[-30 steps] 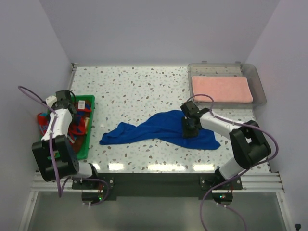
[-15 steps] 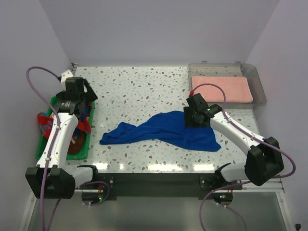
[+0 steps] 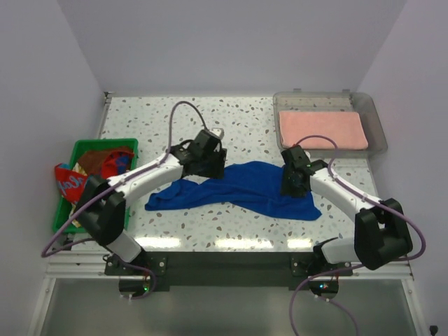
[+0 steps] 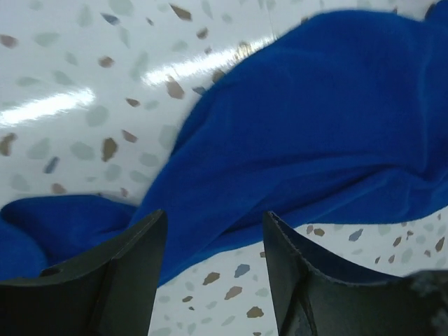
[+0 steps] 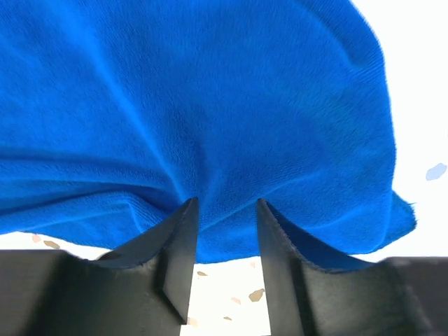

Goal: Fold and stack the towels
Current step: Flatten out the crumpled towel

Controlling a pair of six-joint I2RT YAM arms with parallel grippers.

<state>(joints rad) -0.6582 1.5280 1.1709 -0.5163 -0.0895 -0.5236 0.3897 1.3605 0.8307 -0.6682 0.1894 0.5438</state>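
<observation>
Rumpled lengthwise across the middle of the speckled white table (image 3: 161, 119): a plain royal blue cloth towel (image 3: 241, 187), unfolded. From overhead, cannot make out the fingers of either tool, both tucked under the wrists.

Right wrist view only: right tool (image 5: 224, 204) partly open, fingers (image 5: 175, 238) above the blue cloth, gripping nothing.

Left wrist view only: left tool (image 4: 213, 217) spread wide, gripping nothing, just above the towel's edge, finger bases cut off at the bottom of the picture.

Visible only from above:
- Folded salmon pink cloth towel (image 3: 322, 130) inside the clear rectangular plastic tray (image 3: 374, 119), far right corner.
- Green plastic basket (image 3: 105, 142) at the left edge, red cloth with blue pattern (image 3: 68, 183) spilling over its side, other contents hard to tell apart.
</observation>
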